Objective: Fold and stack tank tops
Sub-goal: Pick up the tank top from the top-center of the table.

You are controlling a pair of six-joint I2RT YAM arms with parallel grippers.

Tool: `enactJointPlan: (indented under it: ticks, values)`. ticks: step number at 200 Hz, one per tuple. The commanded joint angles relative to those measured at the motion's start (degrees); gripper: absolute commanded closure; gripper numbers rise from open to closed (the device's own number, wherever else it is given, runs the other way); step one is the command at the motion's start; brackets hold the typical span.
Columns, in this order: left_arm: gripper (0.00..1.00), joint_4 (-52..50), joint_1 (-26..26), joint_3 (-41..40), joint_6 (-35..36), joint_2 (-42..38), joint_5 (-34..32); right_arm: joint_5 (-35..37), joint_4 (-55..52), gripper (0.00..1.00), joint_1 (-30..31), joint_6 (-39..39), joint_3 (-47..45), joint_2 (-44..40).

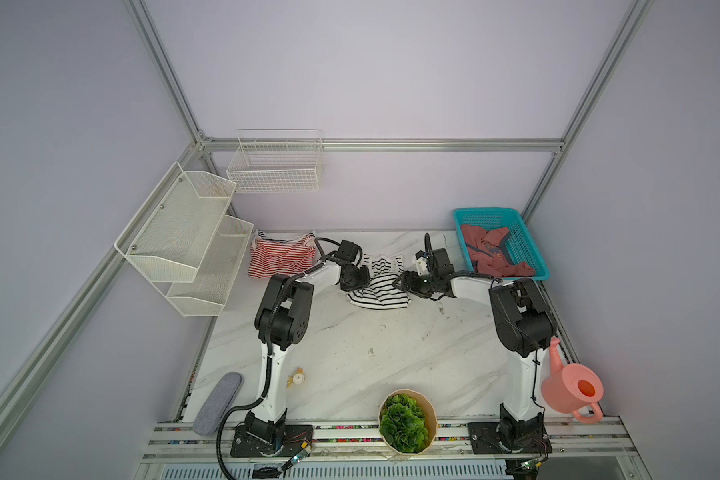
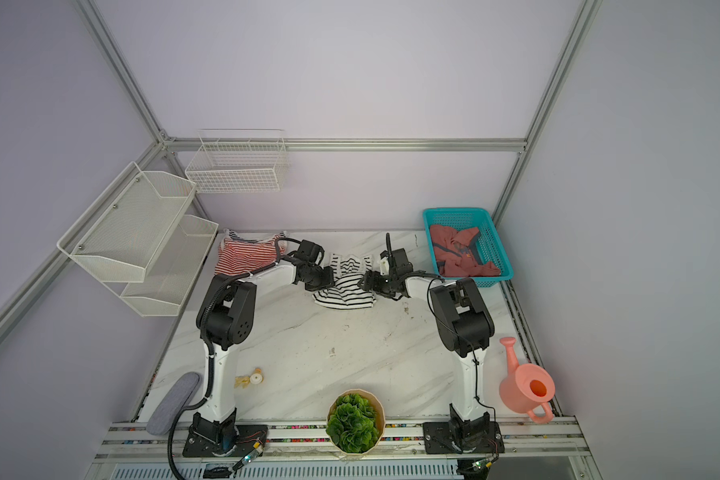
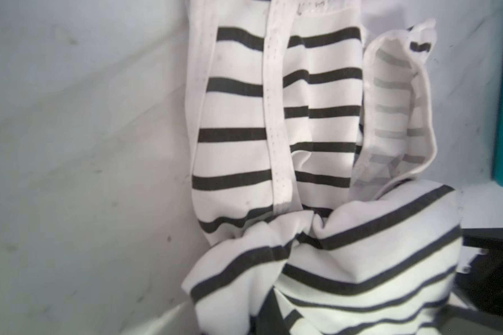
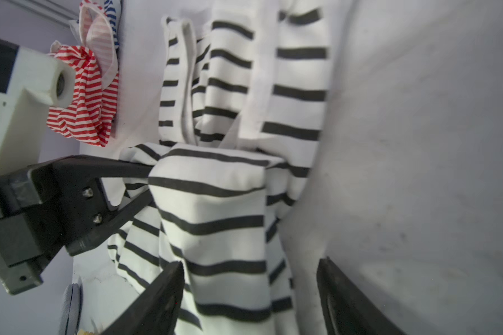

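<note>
Evidently the fold of the black-and-white striped tank top (image 1: pixel 378 291) is the step in hand. It lies rumpled on the counter (image 1: pixel 371 357) near the teal basket (image 1: pixel 485 212), between the basket and the red-and-white striped tank top (image 1: pixel 281 258), which lies folded flat on a stack farther off.

The left jaws are pressed together, pinching a fold of the black-and-white cloth on its side away from the basket. The right wrist view shows both tips meeting in the fabric. The right jaws stand spread at the cloth's basket-side edge, one tip over the stripes and one over bare counter, holding nothing.

The next move, I judge, calls for the right jaws to close on that edge so both arms can lift and flatten the top before doubling it over.

The dusty-red tank top (image 1: pixel 489 249) lies crumpled inside the basket. A pink watering can (image 1: pixel 570 386), a potted plant (image 1: pixel 406 419) and a grey pad (image 1: pixel 219 403) sit well away from the basket, toward the arm bases. None blocks the work, though the basket's wall is close to the right arm (image 1: pixel 470 286).
</note>
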Motion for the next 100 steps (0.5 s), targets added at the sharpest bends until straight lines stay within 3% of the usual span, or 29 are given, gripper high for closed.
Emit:
enactJointPlan:
  ticks: [1,41,100]
  values:
    - [1.00,-11.4,1.0,8.1,2.1,-2.3,-8.2,6.2,-3.3,0.24,-1.1,1.2,-1.2,-6.2]
    - [1.00,-17.5,3.9,18.9,6.4,-0.7,-11.5,7.9,-3.1,0.22,-1.8,1.5,-3.5,-10.9]
    - [1.00,-17.8,7.3,27.7,13.0,-0.3,-15.7,6.6,-2.2,0.22,-1.8,1.4,-3.7,-9.4]
